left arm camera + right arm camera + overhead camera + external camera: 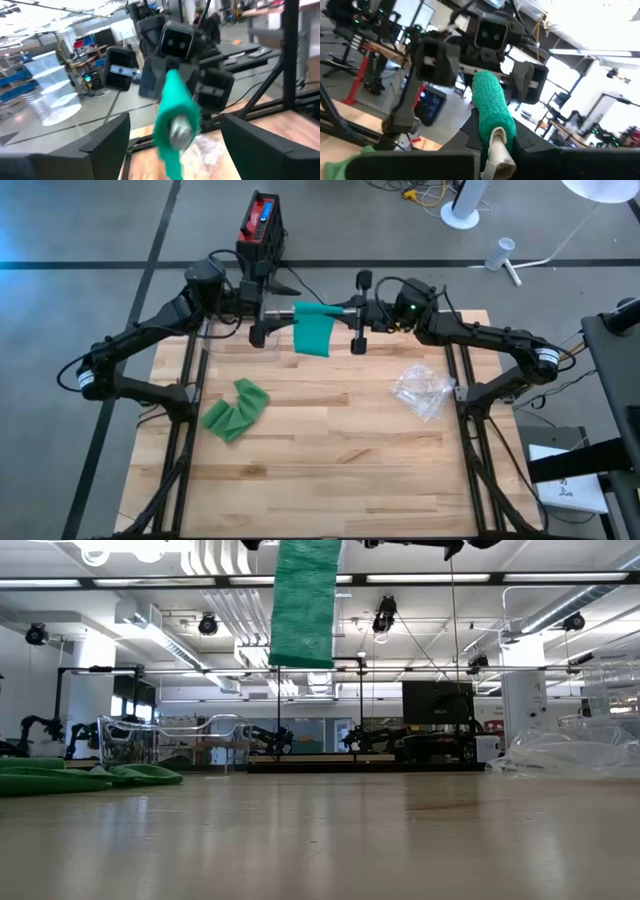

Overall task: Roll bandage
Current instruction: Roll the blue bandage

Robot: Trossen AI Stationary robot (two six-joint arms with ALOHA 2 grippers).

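Note:
A green bandage (314, 330) is partly wound into a roll (490, 102) held level between my two arms, high over the far part of the table. Its loose tail (305, 600) hangs straight down from the roll, clear of the table. My right gripper (348, 310) is shut on the roll's right end. My left gripper (268, 315) stands open at the roll's left end (179, 131). Its fingers (107, 142) are wide apart on either side and touch nothing. A second green bandage (236, 409) lies crumpled on the table at the left. My right gripper pinches the roll's cream-coloured core end (497, 150) between its two fingers. They come in about level from the table's right side and lie along the roll. The roll sticks out from the fingers toward my left gripper, lifted clear, with its tail hanging slack below.
A crumpled clear plastic bag (424, 390) lies on the table's right part. A red and black device (262, 225) stands on the floor beyond the far edge. Black frame bars (190, 395) run along both sides of the wooden table. The near half of the table is bare wood.

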